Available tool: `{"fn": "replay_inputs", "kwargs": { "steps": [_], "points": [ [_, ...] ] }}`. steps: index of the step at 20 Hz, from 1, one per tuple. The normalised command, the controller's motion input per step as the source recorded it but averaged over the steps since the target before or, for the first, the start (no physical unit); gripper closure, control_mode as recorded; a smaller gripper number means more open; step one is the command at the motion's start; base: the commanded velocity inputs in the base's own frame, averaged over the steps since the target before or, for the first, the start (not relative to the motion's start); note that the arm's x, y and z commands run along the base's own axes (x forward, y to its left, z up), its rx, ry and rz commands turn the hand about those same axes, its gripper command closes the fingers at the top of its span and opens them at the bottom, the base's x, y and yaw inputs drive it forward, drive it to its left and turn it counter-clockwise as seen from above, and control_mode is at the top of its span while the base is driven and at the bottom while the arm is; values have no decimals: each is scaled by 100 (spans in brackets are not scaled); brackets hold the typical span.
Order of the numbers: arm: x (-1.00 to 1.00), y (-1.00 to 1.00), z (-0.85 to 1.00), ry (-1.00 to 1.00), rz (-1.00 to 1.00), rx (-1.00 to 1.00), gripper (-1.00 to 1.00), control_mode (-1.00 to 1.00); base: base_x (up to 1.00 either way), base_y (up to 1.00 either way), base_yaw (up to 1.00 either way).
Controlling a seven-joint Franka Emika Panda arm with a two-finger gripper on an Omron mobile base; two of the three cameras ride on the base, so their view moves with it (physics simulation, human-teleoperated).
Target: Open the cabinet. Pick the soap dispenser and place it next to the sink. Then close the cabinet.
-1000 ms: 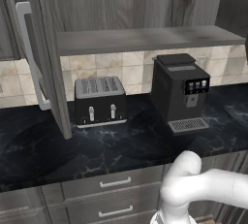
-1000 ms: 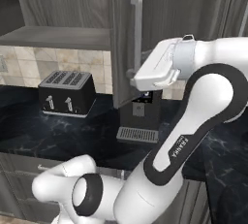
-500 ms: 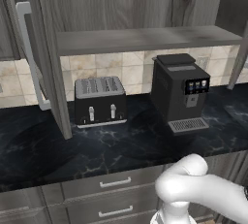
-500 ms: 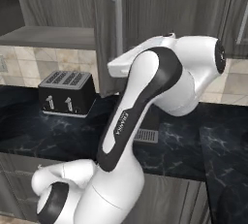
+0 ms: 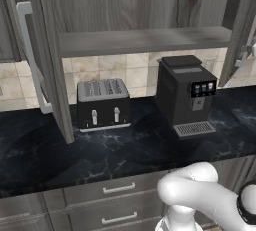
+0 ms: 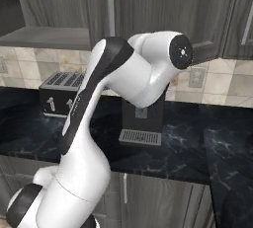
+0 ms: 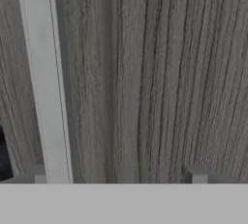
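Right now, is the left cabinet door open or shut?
Open. The left cabinet door stands swung out over the counter, edge-on to the camera, and the shelf behind it is exposed.

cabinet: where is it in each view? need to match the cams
Left base view: cabinet across the top, left door swung open, shelf above the toaster.
Right base view: cabinet along the top behind the arm, a bar handle upright.
Hand view: door panel close up, bar handle at left.
Shared landmark: the toaster on the counter, in both base views.
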Motion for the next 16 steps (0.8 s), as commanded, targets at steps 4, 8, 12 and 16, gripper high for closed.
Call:
{"fn": "replay_inputs", "kwargs": {
  "steps": [4, 8, 12, 16],
  "points": [
    [51, 18, 0, 4, -27, 6, -100, -100, 0, 0, 0],
    [63, 18, 0, 0, -23, 7, -100, -100, 0, 0, 0],
    [76, 19, 0, 0, -14, 10, -100, -100, 0, 0, 0],
    [62, 4, 0, 0, -6, 12, -100, -100, 0, 0, 0]
  ]
}}
